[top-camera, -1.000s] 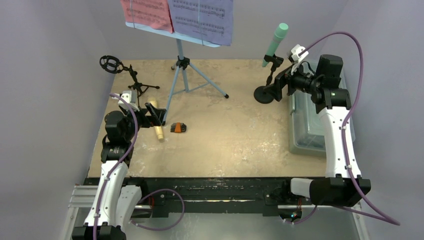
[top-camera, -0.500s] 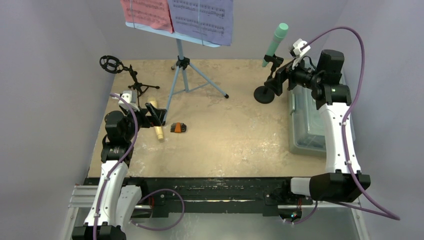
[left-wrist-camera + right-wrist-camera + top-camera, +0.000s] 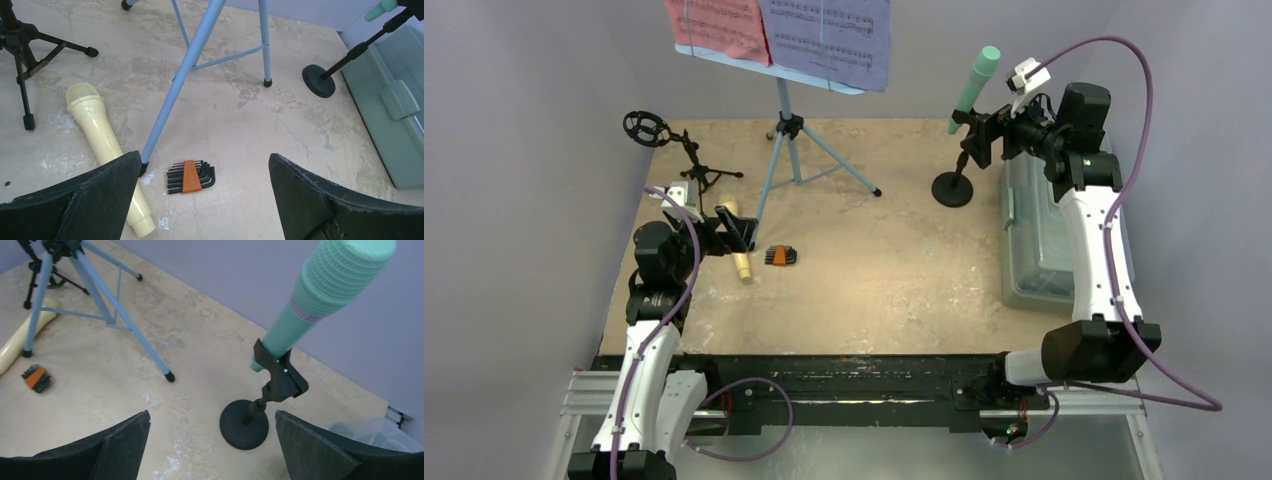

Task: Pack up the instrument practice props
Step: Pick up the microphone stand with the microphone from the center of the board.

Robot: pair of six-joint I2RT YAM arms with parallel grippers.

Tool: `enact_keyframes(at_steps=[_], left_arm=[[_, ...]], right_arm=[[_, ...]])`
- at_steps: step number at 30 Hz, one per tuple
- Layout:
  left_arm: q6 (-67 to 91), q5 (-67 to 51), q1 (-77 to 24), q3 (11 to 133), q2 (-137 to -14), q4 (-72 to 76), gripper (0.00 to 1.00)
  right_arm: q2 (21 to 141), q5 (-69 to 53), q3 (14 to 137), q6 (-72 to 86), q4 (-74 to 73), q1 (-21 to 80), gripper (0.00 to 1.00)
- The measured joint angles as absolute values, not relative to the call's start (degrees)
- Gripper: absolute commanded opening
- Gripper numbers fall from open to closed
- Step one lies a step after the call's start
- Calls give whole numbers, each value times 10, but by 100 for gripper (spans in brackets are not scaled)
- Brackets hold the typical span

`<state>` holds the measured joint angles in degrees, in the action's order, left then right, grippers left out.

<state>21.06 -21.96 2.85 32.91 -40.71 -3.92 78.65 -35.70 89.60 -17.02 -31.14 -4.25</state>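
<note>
Right hand [image 3: 989, 140] wide open, holding nothing, raised at the far right, jaws still short of the mint-green microphone [image 3: 320, 295] and not touching it. The mic sits tilted in a black clip [image 3: 280, 375] on a round-base stand [image 3: 245, 425], just left of the grey tub [image 3: 1039, 230].

Left hand [image 3: 739, 232] also fully open and empty, low over the yellow microphone [image 3: 102, 145], which lies flat on the table [image 3: 884, 260] beside a leg of the light-blue tripod [image 3: 789, 150].

Both mics look like light, rigid, smooth plastic and likely slippery. Best hold is mid-body, above the clip. The stand may tip when the mic is pulled.

The sheet-music pages [image 3: 829, 35] are cut off at the top edge and hide most of the tray. The tub's contents are unreadable. The small black tripod [image 3: 689, 160] at far left holds no mic. A hex key set [image 3: 190, 176] lies near the tripod foot.
</note>
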Motion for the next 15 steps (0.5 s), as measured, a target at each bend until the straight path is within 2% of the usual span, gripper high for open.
enact_keyframes(at_steps=[9,15], left_arm=[[211,-220,29,329,-407,-39,100],[211,-223,29,329,-409,-39,100]], right_arm=[[868,-331,918,-194,-295,-66,99],[827,-375,718,-164,-121,-102,99]])
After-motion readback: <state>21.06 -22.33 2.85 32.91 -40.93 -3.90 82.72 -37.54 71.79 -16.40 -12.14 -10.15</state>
